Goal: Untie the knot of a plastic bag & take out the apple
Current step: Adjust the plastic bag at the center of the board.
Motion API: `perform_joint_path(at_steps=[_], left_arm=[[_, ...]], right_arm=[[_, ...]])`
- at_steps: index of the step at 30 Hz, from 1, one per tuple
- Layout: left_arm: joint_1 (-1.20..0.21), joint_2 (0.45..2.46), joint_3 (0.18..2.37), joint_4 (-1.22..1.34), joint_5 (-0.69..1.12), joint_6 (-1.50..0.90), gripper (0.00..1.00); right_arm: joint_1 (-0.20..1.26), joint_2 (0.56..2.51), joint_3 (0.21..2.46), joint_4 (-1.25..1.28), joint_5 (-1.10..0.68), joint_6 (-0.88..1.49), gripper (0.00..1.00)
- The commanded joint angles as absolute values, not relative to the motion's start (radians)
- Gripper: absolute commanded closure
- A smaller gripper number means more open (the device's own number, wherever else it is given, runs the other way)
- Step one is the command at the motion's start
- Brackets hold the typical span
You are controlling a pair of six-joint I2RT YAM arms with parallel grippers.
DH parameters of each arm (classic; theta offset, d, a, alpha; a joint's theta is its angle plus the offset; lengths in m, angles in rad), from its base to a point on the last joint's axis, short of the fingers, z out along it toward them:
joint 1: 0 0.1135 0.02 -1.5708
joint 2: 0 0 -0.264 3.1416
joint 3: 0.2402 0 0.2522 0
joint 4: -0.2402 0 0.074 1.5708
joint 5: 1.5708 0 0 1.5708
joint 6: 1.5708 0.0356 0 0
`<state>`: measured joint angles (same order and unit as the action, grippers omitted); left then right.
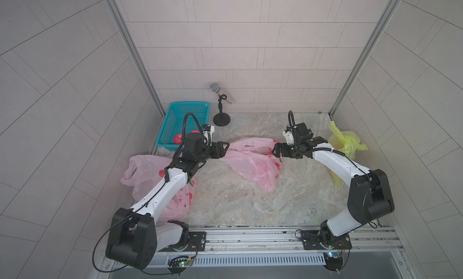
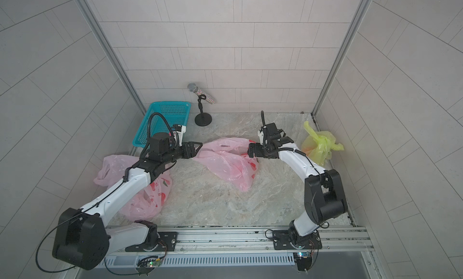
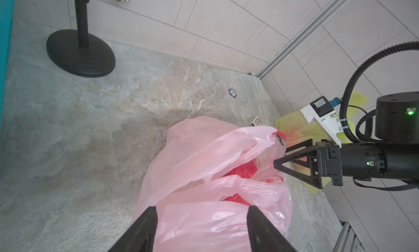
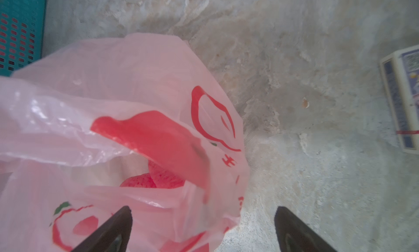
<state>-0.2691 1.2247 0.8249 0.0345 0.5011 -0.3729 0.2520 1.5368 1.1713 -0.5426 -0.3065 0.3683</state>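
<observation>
Two spread claws flank the crumpled pink plastic bag on the marbled grey worktop, left claw at one end, right claw at the opposite end, and the red apple shows inside the bag's open mouth.

Middle bag: translucent pink, printed with red apple outlines, solid red patches and a small green leaf. Apple inside: red, finely speckled. Second bag: same pink, red print. Third bag: yellow-green. Basket: teal, perforated grid. Microphone: silver head, multicolour glitter handle, black stand. Tabletop: grey-beige marbling. Small box: white and blue. Walls: pale grey tile.
</observation>
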Motion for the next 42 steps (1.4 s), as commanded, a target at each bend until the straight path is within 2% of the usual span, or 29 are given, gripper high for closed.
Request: perform_joint_path(at_steps=[1,5,9,18,24,29,35,39,42], left_arm=[[-0.273,1.217,0.853,-0.047,0.515,-0.286,0.32],[-0.275,1.183,0.856,-0.052,0.515,-0.240,0.30],[-0.307,1.248,0.951,-0.103,0.529,-0.157,0.29],[-0.399,1.556,1.235,-0.117,0.630,0.030,0.25],[-0.430,1.712,1.327,-0.127,0.707,0.097,0.24],[-0.476,1.804,1.398,-0.235,0.719,0.206,0.23],[-0.506,1.876,1.435,-0.311,0.660,0.288,0.23],[-0.516,1.937,1.482,-0.340,0.563,0.292,0.34],[-0.514,1.965,1.504,-0.327,0.508,0.256,0.56]], right_arm=[[0.260,1.483,1.199,-0.631,-0.262,0.350,0.00],[0.300,1.430,1.217,-0.671,-0.214,0.337,0.00],[0.392,1.390,1.246,-0.674,-0.148,0.308,0.00],[0.502,1.534,1.276,-0.538,-0.352,0.278,0.00],[0.512,1.593,1.265,-0.451,-0.392,0.246,0.00],[0.514,1.626,1.247,-0.422,-0.408,0.233,0.00],[0.528,1.659,1.248,-0.443,-0.388,0.199,0.00],[0.538,1.669,1.243,-0.457,-0.325,0.189,0.01],[0.539,1.674,1.228,-0.456,-0.295,0.186,0.05]])
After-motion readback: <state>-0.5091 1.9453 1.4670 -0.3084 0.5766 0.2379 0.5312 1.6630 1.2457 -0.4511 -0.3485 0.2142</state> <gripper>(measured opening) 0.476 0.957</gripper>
